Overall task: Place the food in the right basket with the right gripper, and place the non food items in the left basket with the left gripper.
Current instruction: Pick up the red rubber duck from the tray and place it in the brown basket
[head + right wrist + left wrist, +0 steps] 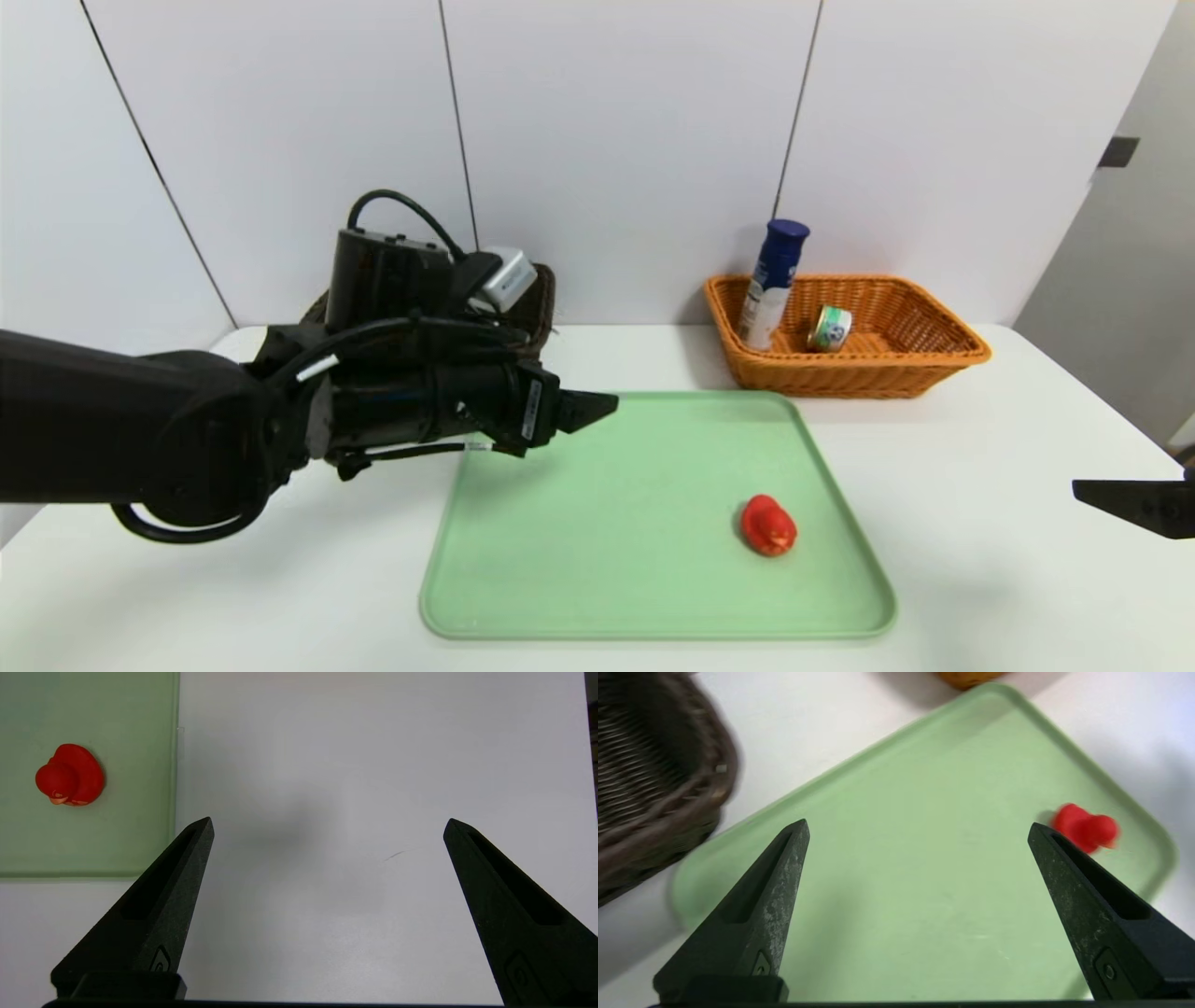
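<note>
One red duck (768, 525) remains on the green tray (653, 632), at its four o'clock.
You are at what looks like the last sorting step: your left gripper (919, 828) hangs over the tray's ten o'clock edge, its fingers wide apart and empty, so the next move probably calls for reaching toward four o'clock, closing on the duck and carrying it to the one dark brown basket (693, 807), partly hidden behind the left arm at eleven o'clock. Your right gripper (329, 828) sits idle at three o'clock, spread and empty. One orange-tan basket (845, 381), at one o'clock, holds one blue bottle (773, 285) and one tin can (829, 329).
</note>
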Controlling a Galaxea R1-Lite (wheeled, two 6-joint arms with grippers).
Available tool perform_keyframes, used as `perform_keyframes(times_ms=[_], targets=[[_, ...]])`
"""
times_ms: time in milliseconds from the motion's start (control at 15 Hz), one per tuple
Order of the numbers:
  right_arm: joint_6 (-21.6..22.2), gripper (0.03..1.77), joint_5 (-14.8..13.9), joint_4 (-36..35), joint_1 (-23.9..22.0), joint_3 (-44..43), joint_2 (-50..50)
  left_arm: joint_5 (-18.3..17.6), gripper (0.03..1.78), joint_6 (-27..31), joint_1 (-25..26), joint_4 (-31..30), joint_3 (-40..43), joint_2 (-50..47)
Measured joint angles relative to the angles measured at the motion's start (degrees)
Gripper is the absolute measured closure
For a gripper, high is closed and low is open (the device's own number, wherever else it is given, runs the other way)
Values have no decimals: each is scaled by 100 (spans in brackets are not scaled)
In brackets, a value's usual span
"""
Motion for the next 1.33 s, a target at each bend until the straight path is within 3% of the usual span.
perform_keyframes(times_ms=[267, 667, 1333], targets=[[0, 10, -24, 2, 0, 7, 0, -712, 14, 322, -402, -1359, 892, -72], [0, 10, -55, 0, -24, 9, 12, -730, 13, 616, -1022, -2499, 1499, 308], [6, 10, -52, -52, -71, -23, 157, -751, 12, 628, -1613, -3385, 1224, 1507]])
